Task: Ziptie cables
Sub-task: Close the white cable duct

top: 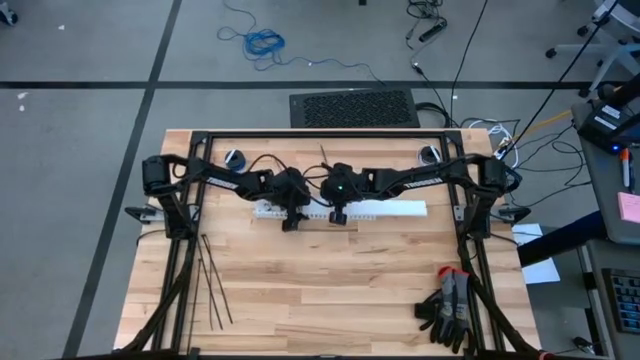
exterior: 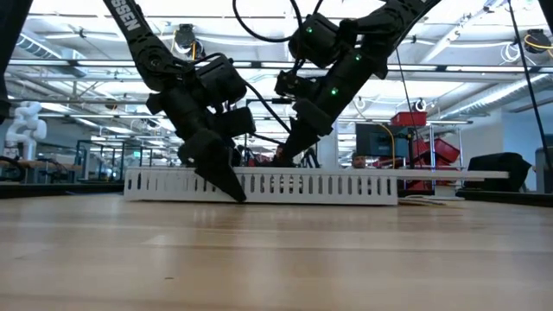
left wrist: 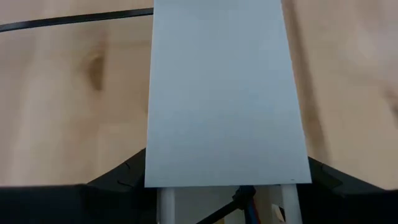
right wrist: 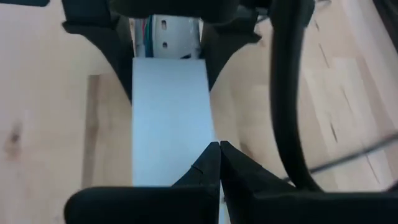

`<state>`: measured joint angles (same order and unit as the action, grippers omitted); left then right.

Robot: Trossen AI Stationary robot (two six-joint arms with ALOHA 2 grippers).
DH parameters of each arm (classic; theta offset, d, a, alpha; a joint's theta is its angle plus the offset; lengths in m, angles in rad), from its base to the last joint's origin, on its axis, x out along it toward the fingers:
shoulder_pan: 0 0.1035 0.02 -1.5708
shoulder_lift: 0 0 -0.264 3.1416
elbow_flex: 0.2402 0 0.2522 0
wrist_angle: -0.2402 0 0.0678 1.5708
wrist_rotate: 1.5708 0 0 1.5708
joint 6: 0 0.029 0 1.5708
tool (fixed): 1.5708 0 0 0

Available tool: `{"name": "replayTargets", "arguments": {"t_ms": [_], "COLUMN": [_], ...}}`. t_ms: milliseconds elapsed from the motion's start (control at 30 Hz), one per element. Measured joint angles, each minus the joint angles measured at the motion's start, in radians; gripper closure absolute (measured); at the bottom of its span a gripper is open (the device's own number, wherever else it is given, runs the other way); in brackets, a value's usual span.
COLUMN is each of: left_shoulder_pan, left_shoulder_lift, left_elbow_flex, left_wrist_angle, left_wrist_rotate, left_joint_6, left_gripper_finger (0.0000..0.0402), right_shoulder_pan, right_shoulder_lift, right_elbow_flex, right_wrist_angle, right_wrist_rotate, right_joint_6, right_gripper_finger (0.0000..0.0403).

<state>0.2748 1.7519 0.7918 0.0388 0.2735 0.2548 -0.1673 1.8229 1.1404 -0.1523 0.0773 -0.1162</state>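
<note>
A long white slotted duct (top: 385, 210) lies on the wooden table, its flat lid (left wrist: 224, 93) on top. The cables (left wrist: 249, 202), thin blue and pale wires, lie inside it where the lid ends, also seen in the right wrist view (right wrist: 147, 28). My left gripper (top: 292, 222) straddles the duct left of its middle. My right gripper (right wrist: 217, 149) is shut, its tips at the lid's long edge a little to the right of the left gripper. Several zipties (top: 212, 290), thin black strips, lie flat on the table's near left. My left gripper has the duct between its two fingers (right wrist: 118, 50), one on each long side wall (right wrist: 134, 68), close to where the lid ends. The fingers slant down from the table's left and lie across the duct, which rests flat on the table. My right gripper's shut tips (exterior: 281, 160) stand at the lid's long edge (right wrist: 208, 140), slanting down from the right; whether they touch it I cannot tell.
A pair of black and grey gloves (top: 450, 310) lies at the near right corner. A thin black strip (left wrist: 74, 18) runs across the wood beside the duct. The wood nearer than the duct (top: 350, 280) is bare.
</note>
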Motion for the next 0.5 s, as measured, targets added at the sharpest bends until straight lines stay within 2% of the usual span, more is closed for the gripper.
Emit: {"name": "replayTargets", "arguments": {"t_ms": [500], "left_shoulder_pan": [-0.024], "left_shoulder_lift": [0.0], "left_elbow_flex": [0.003], "left_wrist_angle": [0.003], "left_wrist_rotate": [-0.015], "left_joint_6": [-0.014], "left_gripper_finger": [0.0159], "right_shoulder_pan": [0.074], "right_shoulder_lift": [-0.001], "right_elbow_flex": [0.0], "right_wrist_angle": [-0.006], "right_wrist_rotate": [0.0], "right_joint_6": [0.071], "right_gripper_finger": [0.0403]}}
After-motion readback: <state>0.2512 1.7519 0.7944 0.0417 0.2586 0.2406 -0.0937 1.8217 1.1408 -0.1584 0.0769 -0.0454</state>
